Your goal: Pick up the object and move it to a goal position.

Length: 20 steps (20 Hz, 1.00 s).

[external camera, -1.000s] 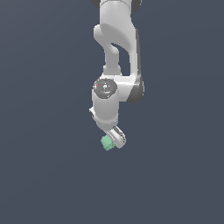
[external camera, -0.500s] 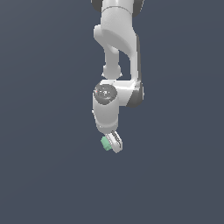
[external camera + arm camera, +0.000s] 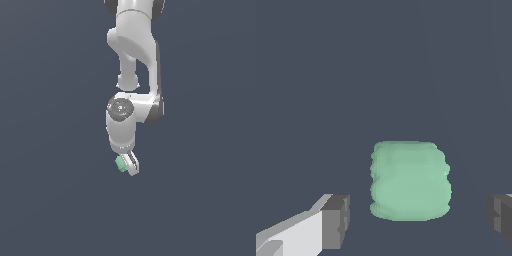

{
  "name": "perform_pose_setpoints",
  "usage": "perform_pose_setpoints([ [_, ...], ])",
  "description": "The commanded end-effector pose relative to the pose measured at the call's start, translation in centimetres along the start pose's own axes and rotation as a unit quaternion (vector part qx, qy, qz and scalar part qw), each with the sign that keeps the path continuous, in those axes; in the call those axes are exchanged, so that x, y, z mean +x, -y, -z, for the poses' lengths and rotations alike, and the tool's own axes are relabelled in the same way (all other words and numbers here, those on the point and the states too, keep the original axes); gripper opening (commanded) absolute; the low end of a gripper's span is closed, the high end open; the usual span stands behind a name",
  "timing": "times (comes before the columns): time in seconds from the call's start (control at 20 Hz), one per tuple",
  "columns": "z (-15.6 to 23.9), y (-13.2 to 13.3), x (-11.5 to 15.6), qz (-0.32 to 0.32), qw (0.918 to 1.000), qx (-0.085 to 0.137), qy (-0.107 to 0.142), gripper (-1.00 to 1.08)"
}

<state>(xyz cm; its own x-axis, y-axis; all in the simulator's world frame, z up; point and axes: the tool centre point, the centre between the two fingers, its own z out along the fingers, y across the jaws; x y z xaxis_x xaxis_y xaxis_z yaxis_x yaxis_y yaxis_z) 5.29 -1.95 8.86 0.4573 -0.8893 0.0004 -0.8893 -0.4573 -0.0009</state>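
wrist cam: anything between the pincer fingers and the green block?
No. The wrist view shows bare gaps on both sides of the green block, neither finger touching it.

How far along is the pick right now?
Lining up looks done: the gripper points at the mint-green block, which still lies ahead of the two fingertips. In hand: the approach; the wrist view shows clear gaps on both sides, so no grasp yet. Left: clamp, lift and carry to the goal, which no view shows.

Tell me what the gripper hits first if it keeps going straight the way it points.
The green block. In the wrist view it sits ahead of the gripper, in line with the gap between the open fingers, touching neither. How far ahead is unclear; nothing else shows in that line.
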Motion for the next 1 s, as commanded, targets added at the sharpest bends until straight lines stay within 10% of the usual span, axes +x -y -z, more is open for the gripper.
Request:
perform_pose_setpoints([
  [0.0, -0.7, -0.1, 0.0, 0.000, 1.0000, -0.001, 0.000, 1.00],
  [0.6, -4.7, 0.0, 0.0, -0.002, 1.0000, 0.000, 0.000, 1.00],
  [0.65, -4.7, 0.0, 0.0, -0.002, 1.0000, 0.000, 0.000, -1.00],
  [0.95, -4.7, 0.0, 0.0, -0.002, 1.0000, 0.000, 0.000, -1.00],
])
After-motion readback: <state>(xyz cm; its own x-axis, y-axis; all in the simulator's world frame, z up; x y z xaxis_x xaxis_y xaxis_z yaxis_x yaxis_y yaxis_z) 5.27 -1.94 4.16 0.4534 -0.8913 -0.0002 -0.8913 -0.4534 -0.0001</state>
